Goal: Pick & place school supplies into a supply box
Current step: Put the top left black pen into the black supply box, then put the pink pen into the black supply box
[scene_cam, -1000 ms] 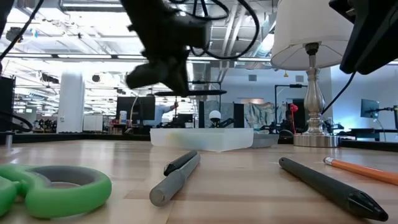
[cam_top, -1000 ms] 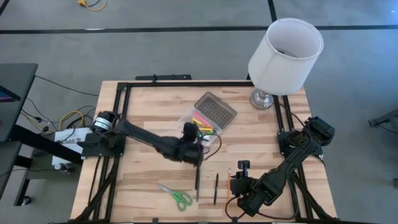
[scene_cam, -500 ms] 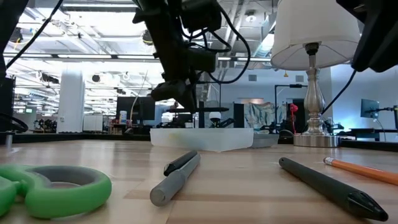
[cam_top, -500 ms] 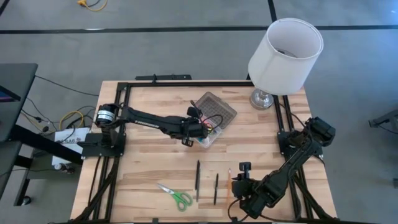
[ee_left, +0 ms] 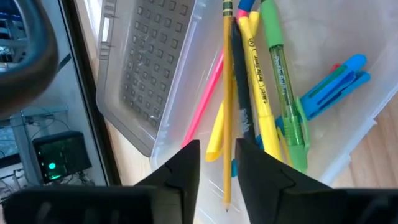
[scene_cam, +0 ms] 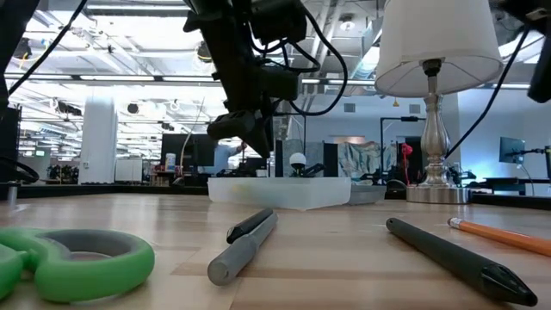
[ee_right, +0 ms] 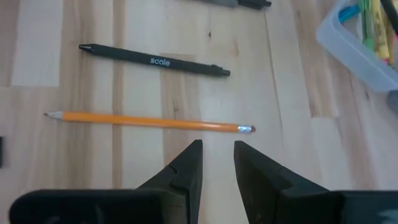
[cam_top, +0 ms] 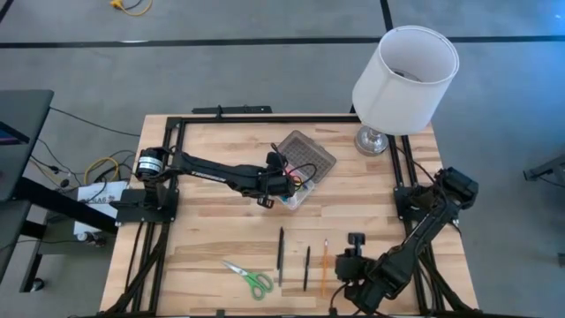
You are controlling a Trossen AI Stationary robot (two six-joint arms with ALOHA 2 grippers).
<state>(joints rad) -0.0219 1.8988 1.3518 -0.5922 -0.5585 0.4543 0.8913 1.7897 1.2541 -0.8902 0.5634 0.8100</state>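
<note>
We see the left gripper (cam_top: 284, 183), fingers parted and grasping nothing, over the clear plastic supply box (cam_top: 296, 196); the right gripper (ee_right: 217, 163), likewise released, hovers just right of the orange pencil.

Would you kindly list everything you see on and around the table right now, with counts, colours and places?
Box: one, clear, mid-table.
Lid: one, grey, dotted, hinged open behind the box.
Supplies in box: several; yellow, pink, green, blue; exact count unclear.
Pencil in box: one, yellow.
Scissors: one, green handles, near edge.
Grey pen: one, beside the scissors.
Black pens: two, one against the grey pen, one to its right.
Orange pencil: one, by the right-hand black pen.
Lamp: one, white shade, far right corner.
Table: one, light wood.
Left tool: above the box, open.
Right tool: beside the orange pencil, open.
</note>
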